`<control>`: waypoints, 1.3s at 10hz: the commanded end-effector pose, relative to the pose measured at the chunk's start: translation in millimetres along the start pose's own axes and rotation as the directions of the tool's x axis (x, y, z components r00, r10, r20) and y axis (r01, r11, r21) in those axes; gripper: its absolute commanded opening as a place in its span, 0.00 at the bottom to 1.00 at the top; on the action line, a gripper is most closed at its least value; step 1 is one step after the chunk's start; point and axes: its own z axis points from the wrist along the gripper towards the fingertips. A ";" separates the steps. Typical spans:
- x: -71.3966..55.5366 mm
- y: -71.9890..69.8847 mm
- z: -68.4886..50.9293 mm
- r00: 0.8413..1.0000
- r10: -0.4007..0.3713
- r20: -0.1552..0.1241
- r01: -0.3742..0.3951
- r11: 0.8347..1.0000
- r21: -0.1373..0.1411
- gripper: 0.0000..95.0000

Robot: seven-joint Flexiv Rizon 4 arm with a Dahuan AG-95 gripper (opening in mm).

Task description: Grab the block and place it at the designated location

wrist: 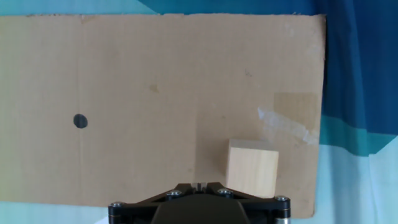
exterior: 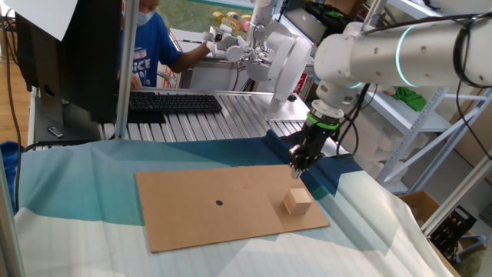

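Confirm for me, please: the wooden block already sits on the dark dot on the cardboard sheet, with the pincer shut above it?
Not quite. In the hand view the block rests well apart from the dark dot on the cardboard sheet. The shut pincer does hang above it.

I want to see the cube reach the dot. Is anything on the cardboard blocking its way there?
No. Between the wooden cube and the dark dot there is only bare cardboard sheet. The shut gripper hangs above the sheet near the cube, not between them.
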 end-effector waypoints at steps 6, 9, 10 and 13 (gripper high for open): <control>2.9 0.6 -0.1 0.999 0.037 -0.029 -0.038 0.999 -0.025 0.00; 2.9 0.6 -0.1 0.997 0.070 -0.034 -0.068 0.996 0.059 0.00; 2.9 0.6 -0.1 0.996 0.080 -0.032 -0.075 0.991 0.115 0.00; 2.9 0.6 -0.1 0.992 0.120 -0.026 -0.117 0.987 0.106 0.00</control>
